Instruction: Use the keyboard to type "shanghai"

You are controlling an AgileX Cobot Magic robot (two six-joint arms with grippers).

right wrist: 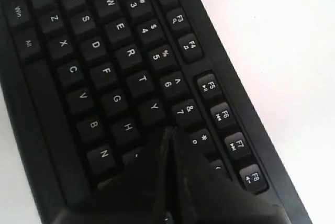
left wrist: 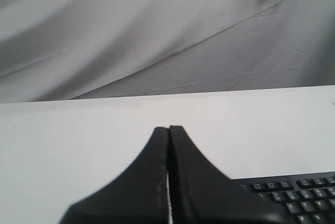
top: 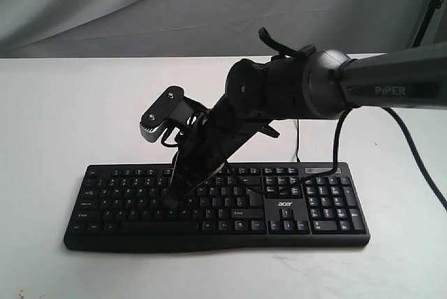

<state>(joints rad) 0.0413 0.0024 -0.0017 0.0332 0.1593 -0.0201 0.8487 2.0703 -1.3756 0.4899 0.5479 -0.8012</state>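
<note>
The black keyboard [top: 328, 208] lies on the white table, its thin cable [top: 296, 147] running off behind it. My right gripper [top: 173, 205] reaches across from the right and points down onto the letter keys left of the keyboard's middle. In the right wrist view the right gripper [right wrist: 168, 131] is shut with nothing in it, and its tip sits just past the H key [right wrist: 128, 127] and the Y key [right wrist: 153, 108], covering the keys beside them. My left gripper [left wrist: 168, 129] is shut and empty, held over bare table, with a corner of the keyboard [left wrist: 298, 198] beside it.
The white table [top: 63, 117] spreads all round the keyboard. A grey cloth backdrop [top: 140, 5] hangs behind it. The right arm [top: 391, 86] and its dangling cable [top: 419, 159] cross above the keyboard's number-pad end. The left arm does not show in the exterior view.
</note>
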